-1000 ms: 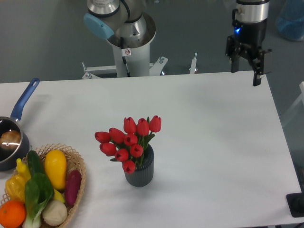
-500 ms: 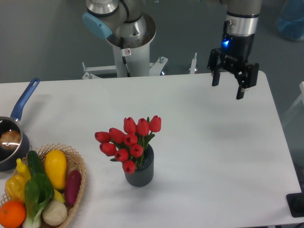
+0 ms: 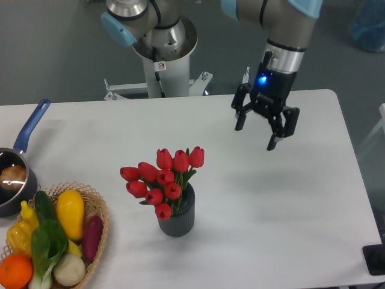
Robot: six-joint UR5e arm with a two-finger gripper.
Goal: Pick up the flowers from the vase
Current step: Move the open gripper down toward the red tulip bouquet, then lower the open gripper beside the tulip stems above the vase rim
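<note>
Swinging in from the far right corner, the black two-finger gripper [image 3: 255,137] now hangs lower and further left over the white table [image 3: 289,198], fingers spread wide with nothing between them. It sits up and to the right of the bunch of red tulip buds with green leaves [image 3: 161,179], well apart from them. Those flowers haven't budged: they stand in the small dark grey ribbed cylindrical vase [image 3: 178,218] near the table's middle front. Off to the left, a woven basket [image 3: 95,205] holds vegetables, and a dark saucepan with a blue handle [image 3: 18,165] rests at the left edge.
</note>
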